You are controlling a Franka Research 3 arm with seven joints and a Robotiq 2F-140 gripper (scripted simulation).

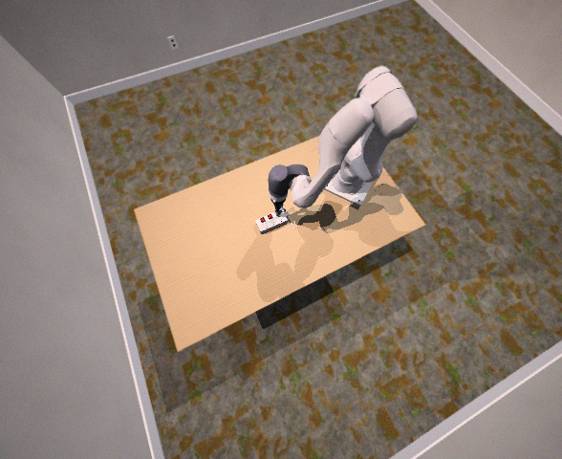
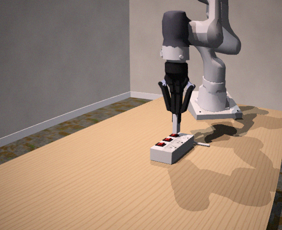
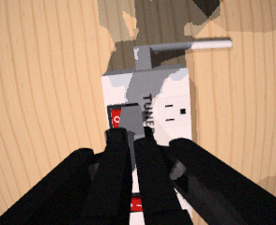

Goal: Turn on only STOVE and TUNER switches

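Observation:
A white power strip point(image 1: 272, 225) point(image 2: 172, 149) point(image 3: 174, 90) lies flat and right way up on the wooden table point(image 1: 197, 281) point(image 2: 74, 178), with three red rocker switches along one side. My gripper point(image 1: 282, 211) point(image 2: 176, 130) point(image 3: 132, 122) is shut on a thin light-grey stick. It points straight down, with the stick's tip on or just above the far switch point(image 2: 174, 135) point(image 3: 115, 118). The label beside this switch reads "TUN" in the wrist view. The middle switch point(image 2: 167, 139) and near switch point(image 2: 160, 143) are uncovered. I cannot tell which switches are on.
A short grey cord stub point(image 2: 202, 143) point(image 3: 190, 44) sticks out of the strip's far end, toward the robot base point(image 1: 350, 189) point(image 2: 214, 109). The table top point(image 2: 272, 193) runs to the right of the strip.

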